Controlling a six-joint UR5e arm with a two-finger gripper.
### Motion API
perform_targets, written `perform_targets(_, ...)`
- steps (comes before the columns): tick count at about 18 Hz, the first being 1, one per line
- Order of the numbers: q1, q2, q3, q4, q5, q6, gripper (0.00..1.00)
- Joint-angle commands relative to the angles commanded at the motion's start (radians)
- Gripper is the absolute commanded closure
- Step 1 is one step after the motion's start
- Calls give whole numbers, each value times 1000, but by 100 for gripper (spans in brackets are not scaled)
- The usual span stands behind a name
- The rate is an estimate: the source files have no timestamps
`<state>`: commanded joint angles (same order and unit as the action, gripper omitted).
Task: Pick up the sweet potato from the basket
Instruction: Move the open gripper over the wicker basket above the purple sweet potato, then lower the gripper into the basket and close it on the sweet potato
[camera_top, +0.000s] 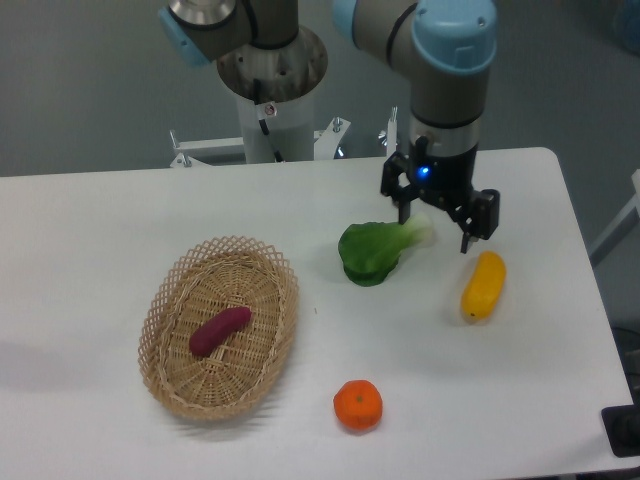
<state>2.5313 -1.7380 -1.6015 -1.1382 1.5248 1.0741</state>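
A reddish-purple sweet potato lies slanted in the middle of the tan wicker basket on the left part of the table. My gripper hangs open far to the right of the basket, above the table between the green leafy vegetable and the yellow vegetable. Nothing sits between its fingers.
A green bok choy lies just left of the gripper. A yellow oblong vegetable rests below and to its right. A round orange fruit sits near the front edge. The arm's white base column stands at the back.
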Motion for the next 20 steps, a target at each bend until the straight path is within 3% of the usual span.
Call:
perform_targets(6, -152, -3, -47, 8, 5, -241, 0)
perform_targets(10, -270, -51, -77, 86, 11, -347, 0)
perform_targets(15, -342, -97, -144, 162, 11, -291, 0)
perform_targets(17, -350, -113, -159, 169, 11, -168, 0)
perform_targets(20, -370, -147, -190, 170, 11, -126, 0)
